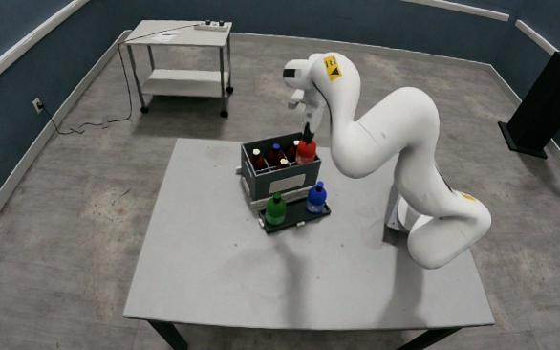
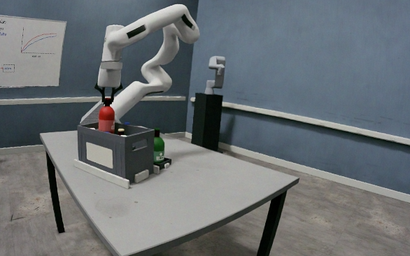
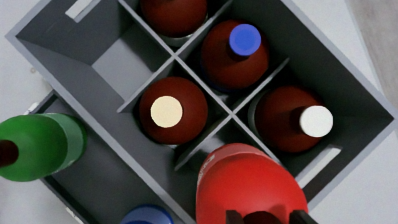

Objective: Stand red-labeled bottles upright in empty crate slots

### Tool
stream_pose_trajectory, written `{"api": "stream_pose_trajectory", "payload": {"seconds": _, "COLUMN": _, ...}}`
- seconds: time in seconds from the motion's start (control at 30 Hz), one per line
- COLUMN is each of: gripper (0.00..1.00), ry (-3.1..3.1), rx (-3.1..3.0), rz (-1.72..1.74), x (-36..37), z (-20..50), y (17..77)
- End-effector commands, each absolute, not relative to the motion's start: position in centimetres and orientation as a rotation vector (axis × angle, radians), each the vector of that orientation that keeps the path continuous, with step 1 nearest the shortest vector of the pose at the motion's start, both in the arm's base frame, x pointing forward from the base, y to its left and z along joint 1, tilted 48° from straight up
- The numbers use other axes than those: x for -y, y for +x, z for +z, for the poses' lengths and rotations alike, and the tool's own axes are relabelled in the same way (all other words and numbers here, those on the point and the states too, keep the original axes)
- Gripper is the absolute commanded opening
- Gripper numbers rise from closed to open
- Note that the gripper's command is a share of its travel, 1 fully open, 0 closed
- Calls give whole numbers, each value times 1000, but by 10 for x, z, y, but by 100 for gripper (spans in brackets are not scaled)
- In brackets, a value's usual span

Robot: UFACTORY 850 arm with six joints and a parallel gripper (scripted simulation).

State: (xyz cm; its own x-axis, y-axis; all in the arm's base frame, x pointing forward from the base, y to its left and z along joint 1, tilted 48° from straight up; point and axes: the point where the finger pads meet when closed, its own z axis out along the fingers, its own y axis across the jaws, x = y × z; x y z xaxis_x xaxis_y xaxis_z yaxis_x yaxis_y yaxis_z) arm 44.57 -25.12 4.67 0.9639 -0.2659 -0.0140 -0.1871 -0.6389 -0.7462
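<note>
My gripper (image 1: 308, 135) (image 2: 108, 101) (image 3: 265, 218) is shut on the neck of the red bottle (image 1: 306, 152) (image 2: 106, 117) (image 3: 247, 180). It holds the bottle upright over the crate (image 1: 261, 187) (image 2: 119, 154) (image 3: 117, 148), at the slot in the corner nearest the arm and the tray. The bottle's lower end is hidden by the crate wall in the top and exterior views. Brown bottles with white, blue and cream caps stand in several other slots. One slot (image 3: 122, 62) at the tray side is empty. The tray (image 1: 295, 216) (image 3: 100, 185) bears a green bottle (image 1: 275, 210) (image 2: 159, 147) (image 3: 45, 146) and a blue bottle (image 1: 316, 198) (image 3: 147, 216).
White strips and small blocks (image 1: 282, 196) (image 2: 101, 173) stand along the sides of the crate and tray on the grey table (image 1: 208, 268) (image 2: 194, 196). The arm's base (image 1: 401, 212) stands to the right of the tray in the top view.
</note>
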Motion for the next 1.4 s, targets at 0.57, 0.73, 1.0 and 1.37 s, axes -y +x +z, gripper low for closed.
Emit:
{"api": "stream_pose_trajectory", "payload": {"seconds": 0.57, "gripper": 0, "ry": -2282, "rx": -316, "rz": -125, "x": 234, "z": 30, "y": 451}}
{"api": "stream_pose_trajectory", "payload": {"seconds": 0.73, "gripper": 0, "ry": -2282, "rx": -316, "rz": -125, "x": 230, "z": 26, "y": 452}}
{"api": "stream_pose_trajectory", "payload": {"seconds": 1.0, "gripper": 0, "ry": -2282, "rx": -316, "rz": -125, "x": 224, "z": 21, "y": 454}}
{"api": "stream_pose_trajectory", "payload": {"seconds": 1.37, "gripper": 0, "ry": -2282, "rx": -316, "rz": -125, "x": 217, "z": 15, "y": 456}}
